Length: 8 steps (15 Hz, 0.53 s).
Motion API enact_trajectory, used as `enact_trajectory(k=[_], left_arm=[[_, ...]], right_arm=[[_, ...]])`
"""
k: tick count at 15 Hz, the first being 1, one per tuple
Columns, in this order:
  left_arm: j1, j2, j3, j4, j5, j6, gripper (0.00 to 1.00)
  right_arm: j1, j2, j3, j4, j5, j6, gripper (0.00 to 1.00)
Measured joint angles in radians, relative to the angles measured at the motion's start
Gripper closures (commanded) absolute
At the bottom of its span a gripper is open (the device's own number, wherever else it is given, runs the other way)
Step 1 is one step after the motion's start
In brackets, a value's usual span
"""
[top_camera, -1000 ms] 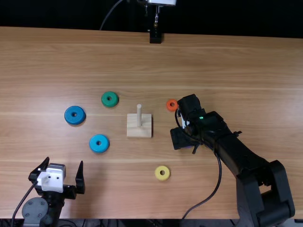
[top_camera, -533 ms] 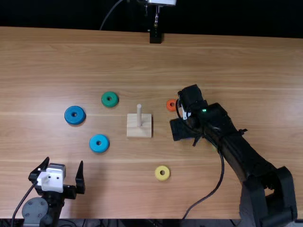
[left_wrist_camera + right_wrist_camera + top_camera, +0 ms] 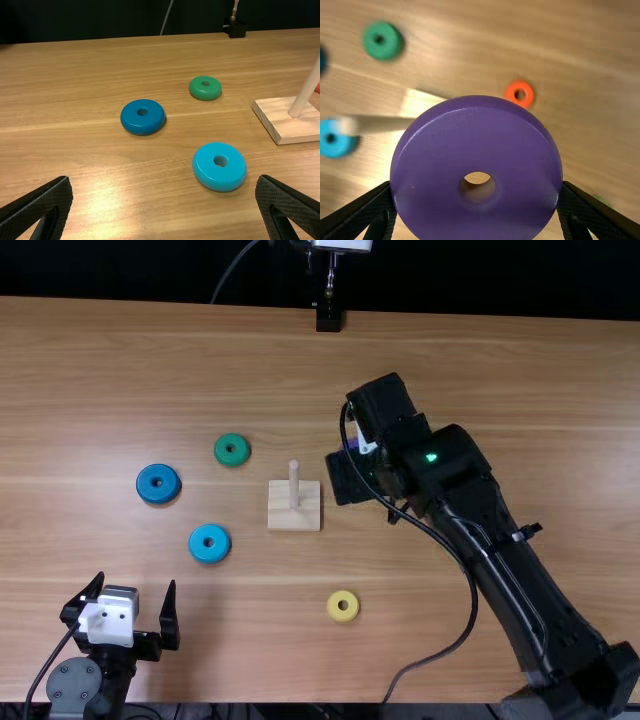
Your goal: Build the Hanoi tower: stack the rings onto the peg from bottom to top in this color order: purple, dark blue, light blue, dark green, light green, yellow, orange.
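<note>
In the top view my right gripper (image 3: 350,465) hangs just right of the wooden base (image 3: 280,519) with its upright peg (image 3: 294,486). The right wrist view has my right gripper (image 3: 476,200) shut on the purple ring (image 3: 435,150), held by its sides. My left gripper (image 3: 122,615) stands open at the near left; in its wrist view, nothing is between the fingers of the left gripper (image 3: 164,192). Dark blue (image 3: 158,483), light blue (image 3: 209,543), dark green (image 3: 232,450) and yellow (image 3: 343,606) rings lie on the table. An orange ring (image 3: 519,94) lies near the base.
A light green edge (image 3: 600,200) shows beside the right finger in the right wrist view. A dark stand (image 3: 328,316) sits at the table's far edge. The right arm's cable loops over the table near the yellow ring.
The right gripper has moved left and away from the near edge, toward the base, with the purple ring. In the top view its arm now covers the orange ring. The left arm has kept still.
</note>
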Motion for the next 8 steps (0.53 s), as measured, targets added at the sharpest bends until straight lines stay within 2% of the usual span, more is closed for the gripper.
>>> enact_trajectory(k=[4,8], left_arm=[[0.000,0.000,0.000,0.000,0.000,-0.001,0.00],[0.000,0.000,0.000,0.000,0.000,0.000,0.00]], right_arm=[[0.034,0.068,0.182,-0.050,0.004,0.000,1.00],[0.093,0.113,0.214,-0.058,0.004,0.000,1.00]])
